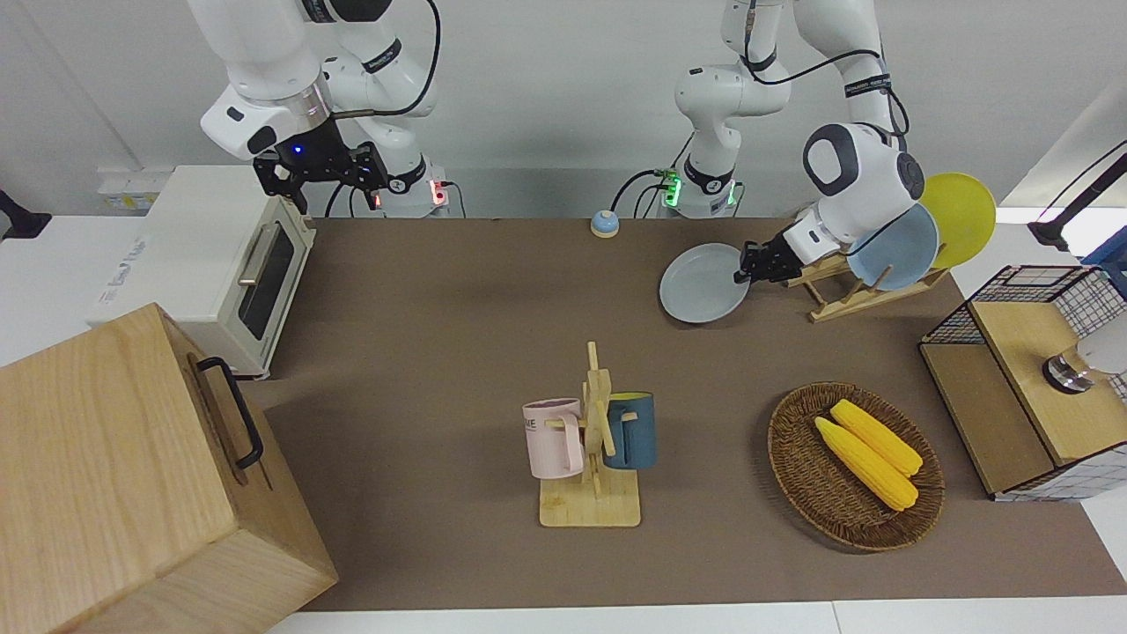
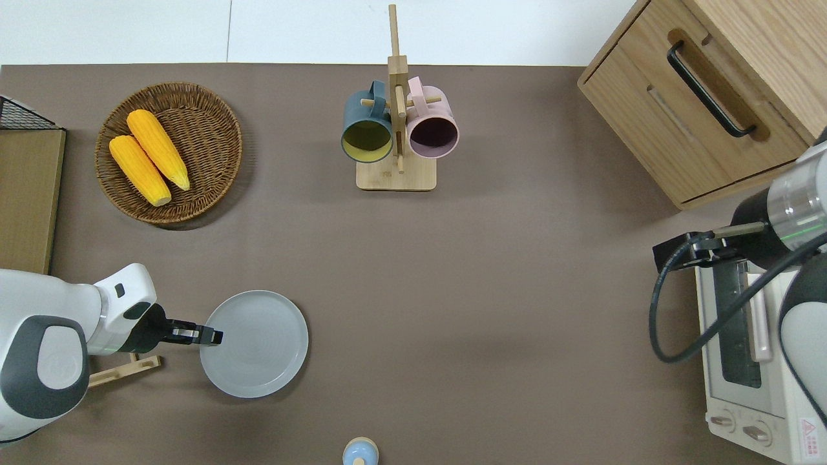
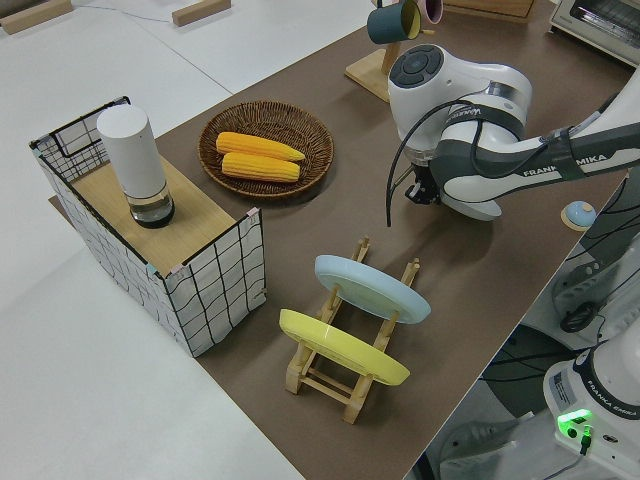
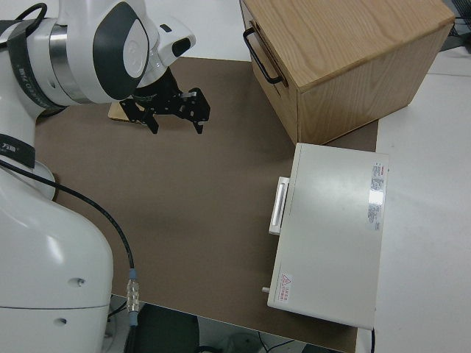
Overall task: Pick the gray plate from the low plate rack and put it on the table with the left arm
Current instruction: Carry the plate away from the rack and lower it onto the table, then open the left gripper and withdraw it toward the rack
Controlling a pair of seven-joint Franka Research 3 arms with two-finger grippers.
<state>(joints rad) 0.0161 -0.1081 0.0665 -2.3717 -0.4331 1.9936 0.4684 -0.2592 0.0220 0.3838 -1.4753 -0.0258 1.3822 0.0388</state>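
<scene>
The gray plate (image 1: 702,283) is level, at or just above the brown table (image 1: 440,352), beside the low plate rack (image 1: 845,286) on the side toward the right arm's end. My left gripper (image 1: 742,269) is opening at the plate's rim nearest the rack. In the overhead view the left gripper (image 2: 213,336) is at the plate (image 2: 254,343) next to the rack (image 2: 123,370). The rack holds a light blue plate (image 1: 894,246) and a yellow plate (image 1: 960,216). In the left side view the arm hides most of the gray plate (image 3: 478,210). My right gripper (image 1: 321,172) is parked and open.
A wicker basket (image 2: 213,174) with two corn cobs and a mug stand (image 2: 395,174) with two mugs are farther from the robots. A small blue bell (image 2: 360,452) is nearer to the robots. A wire crate (image 1: 1021,379), toaster oven (image 1: 220,264) and wooden cabinet (image 1: 132,493) stand at the table's ends.
</scene>
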